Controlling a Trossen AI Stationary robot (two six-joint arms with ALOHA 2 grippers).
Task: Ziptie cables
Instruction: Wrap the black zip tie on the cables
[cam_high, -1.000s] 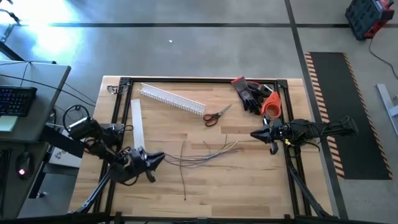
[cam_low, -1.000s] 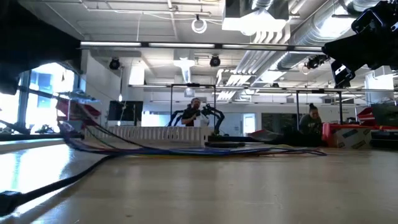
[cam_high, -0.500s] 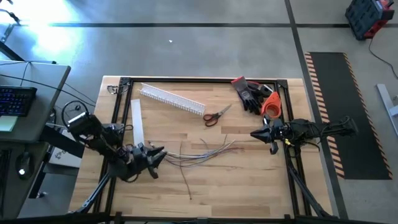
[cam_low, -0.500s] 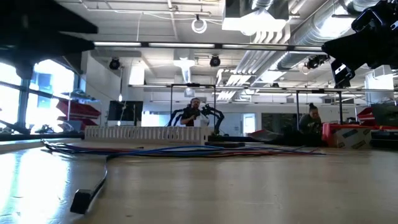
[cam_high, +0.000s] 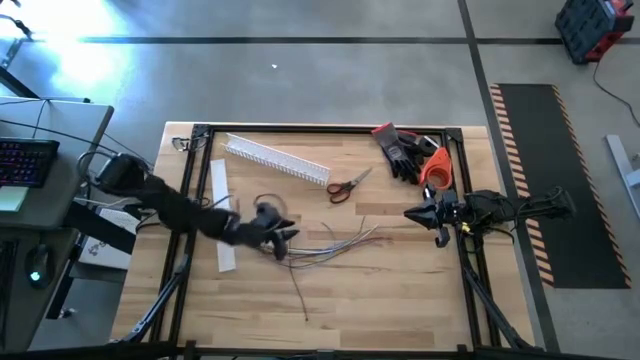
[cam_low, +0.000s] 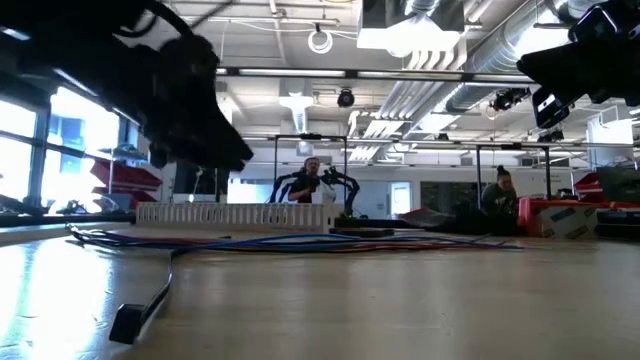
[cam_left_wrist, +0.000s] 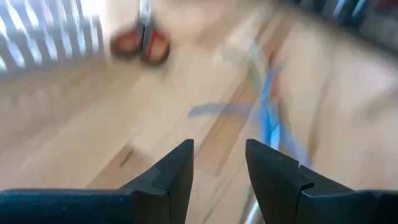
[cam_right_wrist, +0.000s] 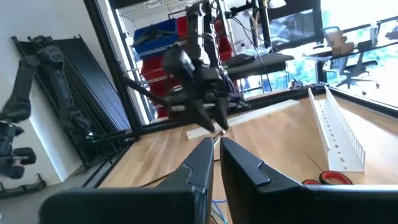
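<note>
Left gripper (cam_high: 283, 236) is hanging over the middle of the table (cam_high: 400, 290), just at the left end of the cables (cam_high: 335, 245). Its fingers (cam_left_wrist: 174, 171) are standing apart with bare wood showing between them; they are gripping nothing. The cables are lying loose on the wood just beside and beyond the fingertips, fanning out toward the right arm's side. One dark strand (cam_high: 298, 290) is trailing off toward the near table edge.

From the left wrist, everything past the fingers is smearing: blue and grey streaks where the cables lie, a red blob that reads as the scissors (cam_left_wrist: 140, 43), pale bars of the white slotted duct (cam_left_wrist: 50, 31). I cannot tell whether the fingertips are touching any wire.

Right gripper (cam_high: 410, 214) is waiting near the right table edge, well apart from the cables, fingers pressed nearly together and holding nothing.

Farther back: flat white strip (cam_high: 222, 215) partly under the left arm, scissors and duct beyond the cables, gloves (cam_high: 400, 150) and an orange object (cam_high: 437, 170) at the far right corner.

At table level the left gripper is showing only as a dark blur overhead; the cables are running as a thin line before the duct. Two people are showing small in the room behind.
</note>
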